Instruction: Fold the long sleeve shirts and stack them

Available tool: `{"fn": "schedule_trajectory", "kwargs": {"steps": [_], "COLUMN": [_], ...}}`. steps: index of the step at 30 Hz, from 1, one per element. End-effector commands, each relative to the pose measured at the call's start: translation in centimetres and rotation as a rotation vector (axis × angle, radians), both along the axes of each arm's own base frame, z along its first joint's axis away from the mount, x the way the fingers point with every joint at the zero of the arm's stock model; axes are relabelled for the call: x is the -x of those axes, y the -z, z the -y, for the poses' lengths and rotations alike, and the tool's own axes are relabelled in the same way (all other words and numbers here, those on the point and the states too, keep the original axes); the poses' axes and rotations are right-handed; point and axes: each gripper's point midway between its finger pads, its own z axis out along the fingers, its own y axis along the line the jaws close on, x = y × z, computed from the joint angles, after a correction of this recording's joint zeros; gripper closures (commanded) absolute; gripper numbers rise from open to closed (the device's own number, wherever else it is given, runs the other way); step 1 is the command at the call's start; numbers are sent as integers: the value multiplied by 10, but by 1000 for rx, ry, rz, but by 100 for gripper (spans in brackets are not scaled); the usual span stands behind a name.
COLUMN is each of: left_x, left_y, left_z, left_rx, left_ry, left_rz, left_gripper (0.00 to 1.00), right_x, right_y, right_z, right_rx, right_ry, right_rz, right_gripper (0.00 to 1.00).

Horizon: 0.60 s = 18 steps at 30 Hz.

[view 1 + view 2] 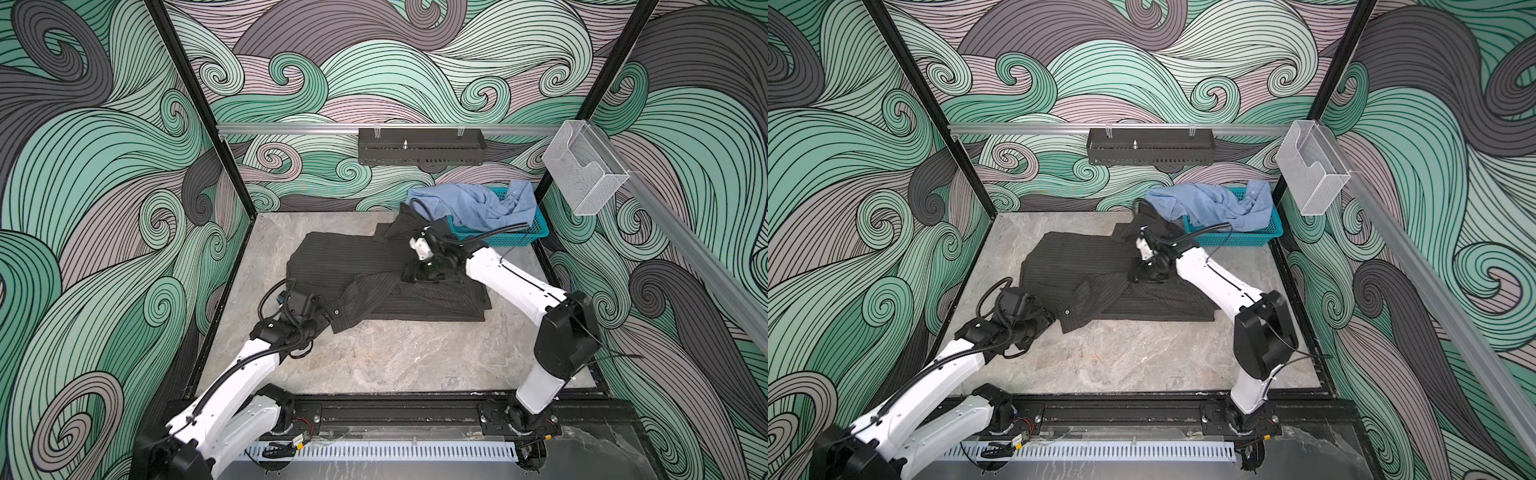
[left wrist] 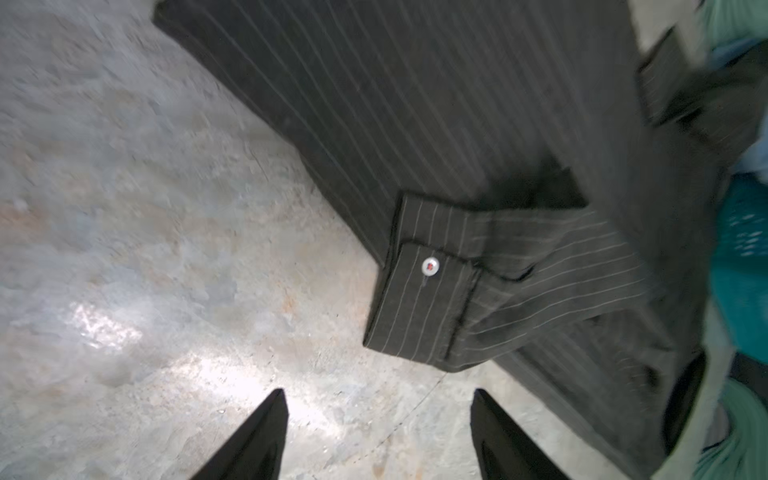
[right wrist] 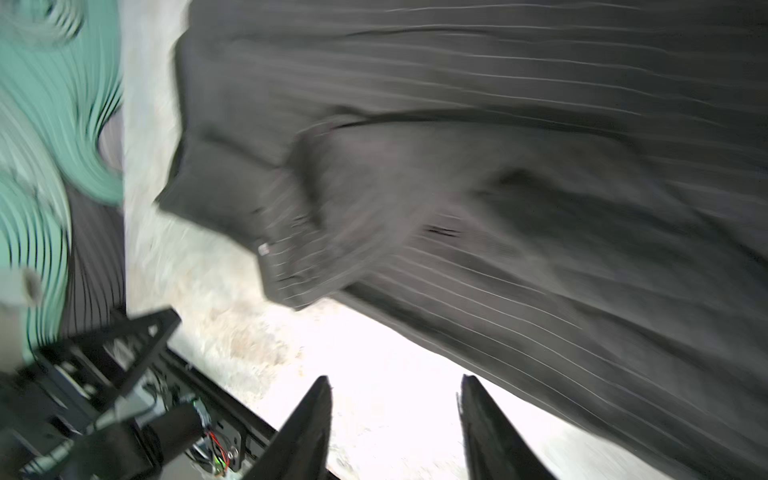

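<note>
Grey shirt (image 1: pixel 374 257) lies half-folded on the counter (image 1: pixel 395 353), blue shirt (image 1: pixel 478 208) in the basket (image 1: pixel 528 235). Both jaws are spread, empty. The cuff (image 2: pixel 419 291) overhangs the fold edge; next fold may drag it out.

Both top views are bright, evenly lit and sharp; the dark shirt (image 1: pixel 353 257) throws only a soft shadow on the counter (image 1: pixel 374 357). The left wrist view is slightly blurred, with white glare on the counter beside the shirt. The right wrist view is heavily smeared, and the counter beside the shirt is washed out to white.
</note>
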Motion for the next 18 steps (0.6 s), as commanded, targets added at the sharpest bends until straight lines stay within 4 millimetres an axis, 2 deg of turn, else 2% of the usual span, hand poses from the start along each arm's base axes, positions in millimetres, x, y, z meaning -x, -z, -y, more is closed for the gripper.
{"fn": "schedule_trajectory", "kwargs": {"steps": [1, 4, 6, 10, 13, 16, 18], "left_x": [9, 12, 12, 7, 4, 2, 0], "left_y": [-4, -1, 2, 2, 2, 2, 2], "left_z": [-15, -20, -20, -19, -17, -16, -14], "left_rx": [27, 51, 69, 97, 105, 120, 129], "left_ry": [-44, -52, -46, -27, -7, 7, 19], "left_rz": [-28, -48, -61, -57, -57, -59, -53], "left_gripper": [28, 28, 28, 27, 24, 24, 24], "right_x": [0, 8, 9, 8, 3, 0, -2], "right_y": [27, 47, 60, 86, 97, 112, 122], "right_z": [-42, -82, -101, -126, -138, -143, -142], "right_rx": [51, 53, 56, 63, 62, 91, 111], "right_ry": [-119, -188, -209, -217, -211, -196, -182], "right_rz": [57, 32, 8, -47, -69, -94, -120], "right_gripper": [42, 39, 37, 32, 31, 38, 50]}}
